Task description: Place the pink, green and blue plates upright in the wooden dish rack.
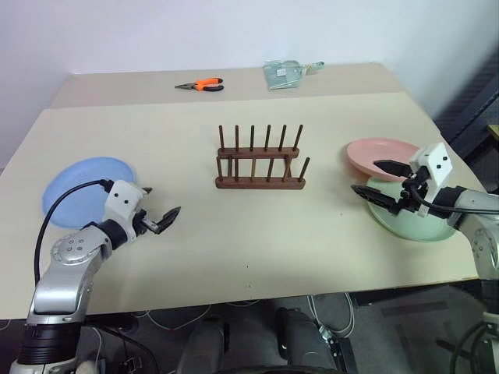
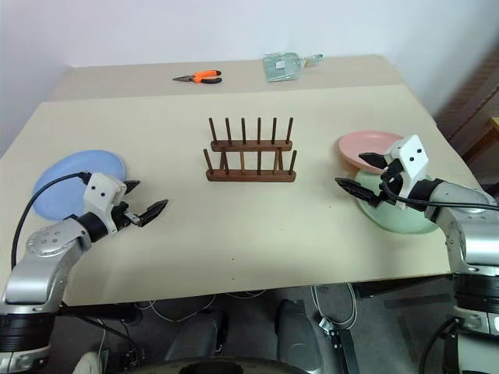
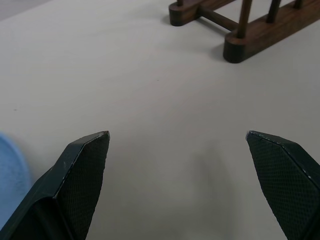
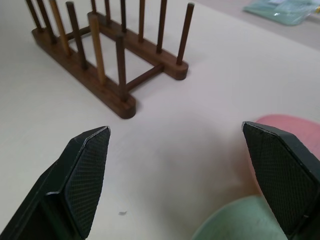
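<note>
Plates: three, one blue plate point(image 1: 84, 189) at the left of the frame, one pink plate point(image 1: 377, 155) and one green plate point(image 1: 413, 220) at the right
Dish racks: one wooden dish rack point(image 1: 260, 159) in the centre
Rack pegs: twelve, in two rows of six
Pliers: one orange-handled pliers point(image 1: 201, 85) at the top
Plastic bags: one clear bag point(image 1: 286, 73) at the top
Tables: one table point(image 1: 234, 234)

You get bright, even overhead light, soft short shadows under the dish rack point(image 1: 260, 160) pegs, no glare on the matte table point(image 1: 234, 226), wrist views showing the near fingertips point(image 3: 82, 170) sharply.
</note>
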Robot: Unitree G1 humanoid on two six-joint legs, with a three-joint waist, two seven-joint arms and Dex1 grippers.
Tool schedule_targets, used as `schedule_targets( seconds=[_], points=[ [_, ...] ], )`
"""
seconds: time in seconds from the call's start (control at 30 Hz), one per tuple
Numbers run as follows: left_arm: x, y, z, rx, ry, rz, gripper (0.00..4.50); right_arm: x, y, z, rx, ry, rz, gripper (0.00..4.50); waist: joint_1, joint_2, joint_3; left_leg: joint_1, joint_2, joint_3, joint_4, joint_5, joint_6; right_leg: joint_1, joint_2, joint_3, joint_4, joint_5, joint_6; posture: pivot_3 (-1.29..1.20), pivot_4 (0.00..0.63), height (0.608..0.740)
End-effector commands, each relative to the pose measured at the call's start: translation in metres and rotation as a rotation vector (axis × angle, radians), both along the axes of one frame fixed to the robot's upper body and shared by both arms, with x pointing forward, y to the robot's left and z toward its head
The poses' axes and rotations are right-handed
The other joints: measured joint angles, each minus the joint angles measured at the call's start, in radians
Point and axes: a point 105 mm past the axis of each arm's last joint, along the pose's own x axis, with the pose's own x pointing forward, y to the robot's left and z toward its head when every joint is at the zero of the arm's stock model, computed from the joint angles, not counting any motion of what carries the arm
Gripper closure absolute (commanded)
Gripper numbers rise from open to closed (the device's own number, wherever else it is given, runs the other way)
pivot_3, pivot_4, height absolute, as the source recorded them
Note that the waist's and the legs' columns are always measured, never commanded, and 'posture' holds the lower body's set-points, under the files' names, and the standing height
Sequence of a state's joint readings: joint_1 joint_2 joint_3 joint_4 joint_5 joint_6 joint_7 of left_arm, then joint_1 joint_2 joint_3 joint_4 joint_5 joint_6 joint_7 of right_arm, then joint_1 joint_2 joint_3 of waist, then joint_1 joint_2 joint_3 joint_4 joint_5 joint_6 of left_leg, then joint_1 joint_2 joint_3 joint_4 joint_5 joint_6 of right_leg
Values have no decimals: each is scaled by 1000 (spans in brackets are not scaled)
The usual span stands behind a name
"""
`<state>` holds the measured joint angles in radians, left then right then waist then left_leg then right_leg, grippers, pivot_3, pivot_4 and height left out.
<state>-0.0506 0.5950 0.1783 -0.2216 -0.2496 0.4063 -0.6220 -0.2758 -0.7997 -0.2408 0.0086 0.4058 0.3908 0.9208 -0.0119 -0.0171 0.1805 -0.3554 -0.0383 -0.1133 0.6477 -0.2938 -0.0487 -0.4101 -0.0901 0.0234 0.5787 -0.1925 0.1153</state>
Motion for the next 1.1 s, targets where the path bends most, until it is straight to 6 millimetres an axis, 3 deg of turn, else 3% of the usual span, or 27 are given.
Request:
schedule_targets(
  seconds=[0.03,0.27,0.5,0.63,0.7,0.97,1.1],
  points=[
    [-2,-9,9,10,-36,-28,0,3,8,10,-14,-66,14,91,0,0,0,0,0,0,0,0,0,0,0,0,0,0,0,0,150,740],
    [-3,-12,1,20,-20,-29,0,6,24,7,-17,-77,55,91,-1,0,0,0,0,0,0,0,0,0,0,0,0,0,0,0,150,740],
    [-1,-23,-11,-15,24,-86,0,-6,55,-8,20,32,178,91,0,0,0,0,0,0,0,0,0,0,0,0,0,0,0,0,150,740],
    [13,-34,-18,25,54,-186,0,-13,69,-11,28,41,199,91,4,0,0,0,0,0,1,0,0,0,0,0,0,0,0,0,150,740],
    [25,-49,-17,7,72,-295,0,-19,75,-13,27,47,211,91,5,0,0,0,0,0,1,0,0,0,0,0,0,0,0,0,150,740],
    [95,-86,-9,110,93,-492,0,-38,89,-15,46,44,207,91,22,-1,0,-1,-1,-1,2,0,0,0,0,-1,0,2,3,0,150,740],
    [105,-99,-5,82,101,-537,0,-45,93,-18,50,42,194,91,18,-2,0,-1,-1,0,1,0,0,0,0,-1,-1,2,5,0,150,740]
  ],
)
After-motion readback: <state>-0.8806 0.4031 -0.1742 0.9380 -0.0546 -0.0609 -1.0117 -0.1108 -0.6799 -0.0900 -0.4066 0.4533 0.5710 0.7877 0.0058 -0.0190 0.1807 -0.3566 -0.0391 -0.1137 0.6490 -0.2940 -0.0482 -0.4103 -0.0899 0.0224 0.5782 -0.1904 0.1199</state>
